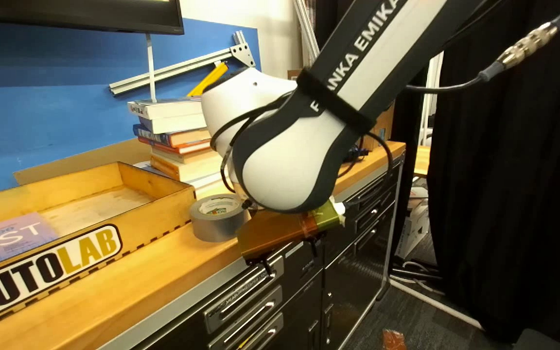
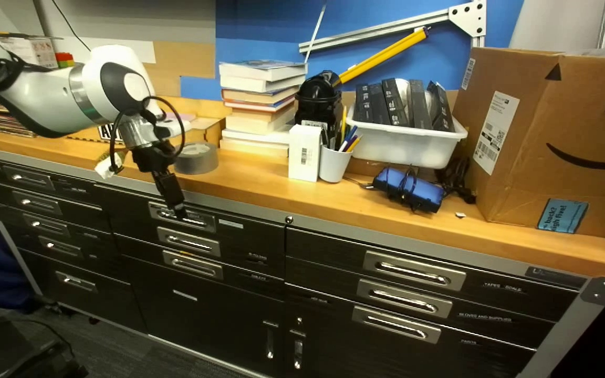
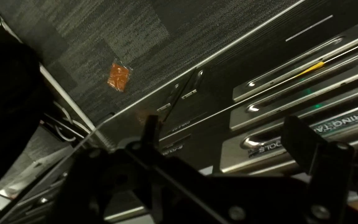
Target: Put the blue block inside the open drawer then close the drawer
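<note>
"Where's our blue block?"

"Out of sight—inside the wide dark-grey metal drawer (image 2: 229, 233), we'd guess; its front looks flush."

"Our black two-fingered gripper (image 3: 221, 123)?"

"Spread, nothing between, before the long silvery pull (image 2: 205, 223)—contact unclear. If a gap remains, we press squarely; then we retreat over the dark carpet (image 3: 141, 34), clear of the wooden benchtop (image 2: 252, 178) edge."

An AUTOLAB sign (image 1: 46, 270), robot arm (image 1: 319, 131) and wood-topped tool cabinet (image 2: 234, 315) mark this as a robotics lab.
</note>
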Controlling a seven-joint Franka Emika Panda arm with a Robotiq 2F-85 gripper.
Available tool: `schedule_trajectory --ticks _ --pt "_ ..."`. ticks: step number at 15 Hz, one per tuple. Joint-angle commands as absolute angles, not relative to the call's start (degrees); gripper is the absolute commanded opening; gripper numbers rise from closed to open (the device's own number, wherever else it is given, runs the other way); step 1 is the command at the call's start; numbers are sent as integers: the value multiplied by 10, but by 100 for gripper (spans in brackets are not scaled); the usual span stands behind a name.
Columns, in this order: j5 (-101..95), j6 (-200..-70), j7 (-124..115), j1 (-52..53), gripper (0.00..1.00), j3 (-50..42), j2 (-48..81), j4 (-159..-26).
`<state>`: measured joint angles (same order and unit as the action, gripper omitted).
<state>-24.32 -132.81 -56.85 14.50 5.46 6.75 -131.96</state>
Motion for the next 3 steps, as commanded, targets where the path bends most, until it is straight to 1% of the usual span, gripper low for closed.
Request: schedule_trajectory --ticks 1,2,3 --pt "-183 -1330 -418 125 100 76 5 -1323" --pt "-219 -1322 -492 132 100 72 39 -1318" --pt "-211 -1319 -478 130 100 74 29 -1317"
